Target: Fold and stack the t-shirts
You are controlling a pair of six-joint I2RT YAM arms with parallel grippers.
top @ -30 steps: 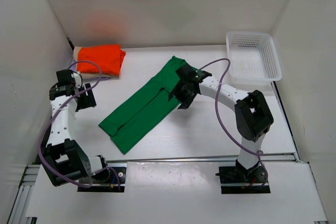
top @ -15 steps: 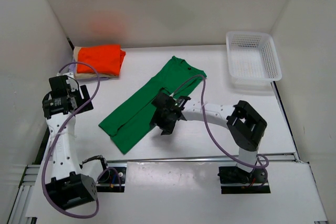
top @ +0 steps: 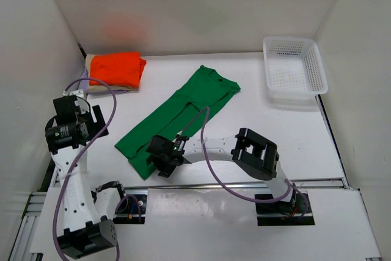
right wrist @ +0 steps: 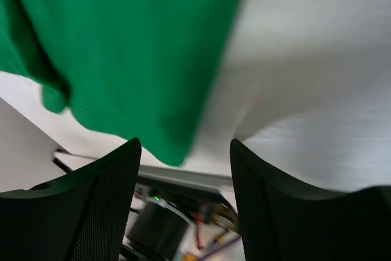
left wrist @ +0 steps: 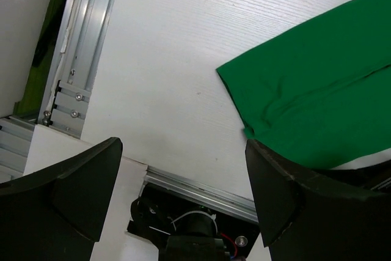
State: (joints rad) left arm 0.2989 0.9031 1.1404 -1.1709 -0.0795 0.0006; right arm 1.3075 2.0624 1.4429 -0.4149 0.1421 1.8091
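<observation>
A green cloth t-shirt (top: 183,111), folded lengthwise into a long strip, is seen lying slantwise across the middle of the white counter (top: 256,105), its neck end toward the far right and its hem toward the near left. The near corner of the hem is visible in the overhead view beside the right gripper (top: 162,157), which is held low over the shirt. In the right wrist view the black fingers (right wrist: 104,206) are shown spread apart with nothing between them. The green cloth (right wrist: 122,47) is blurred there, and whether it is touched cannot be told.

The left gripper (left wrist: 183,145) is held above bare counter, beside the hem corner and clear of it, jaws wide and empty. In that view the shirt (left wrist: 317,90) is cut off at the right edge of the frame.

At the far left corner a bright orange-red t-shirt (top: 116,68) is seen folded on top of a small stack. A beige tan t-shirt (top: 90,60) shows only as an edge beneath it, and anything lower is too thin to make out. A white plastic mesh basket (top: 320,71) is set at the far right.
</observation>
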